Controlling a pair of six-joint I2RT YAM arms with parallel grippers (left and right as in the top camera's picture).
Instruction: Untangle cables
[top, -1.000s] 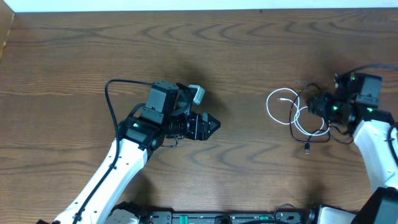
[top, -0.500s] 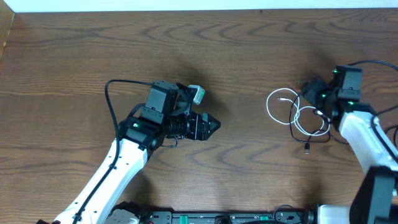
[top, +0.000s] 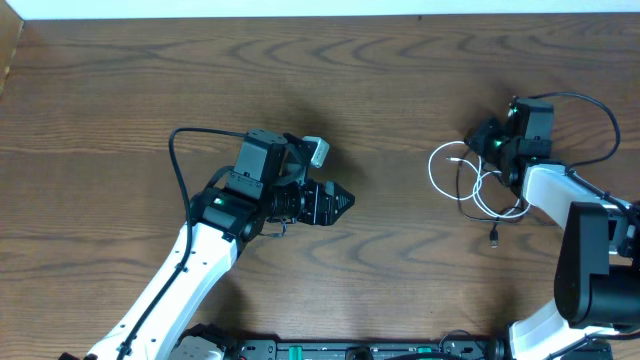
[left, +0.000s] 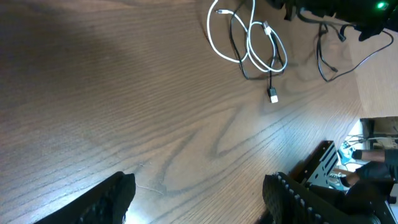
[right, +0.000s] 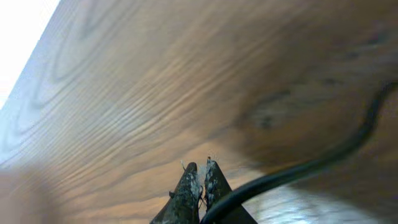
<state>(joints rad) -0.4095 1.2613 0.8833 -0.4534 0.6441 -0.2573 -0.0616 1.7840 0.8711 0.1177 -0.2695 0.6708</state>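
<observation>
On the right side of the tabletop (top: 400, 80), the white cable (top: 433, 165) and the black cable (top: 466, 200) lie in one tangle with their loops overlapping. The white loop sits on the left of the pile. One plug (top: 495, 239) on a black lead sticks out on the near side, flat on the wood.

Your right tool (top: 478, 137) is at the far edge of the tangle. It is closed: in the wrist view the fingertips (right: 191, 177) are pressed together. A dark cord (right: 311, 165) crosses right by the tips there, blurred. You can't tell which cable it is or whether it is pinched. The overhead view doesn't show the contact either.

Your left tool (top: 340, 200) is well apart at mid-tabletop, pointing towards the tangle. Its fingers are spread wide and hold nothing. Its wrist view shows both cables on the wood ahead, clear of the tool.
</observation>
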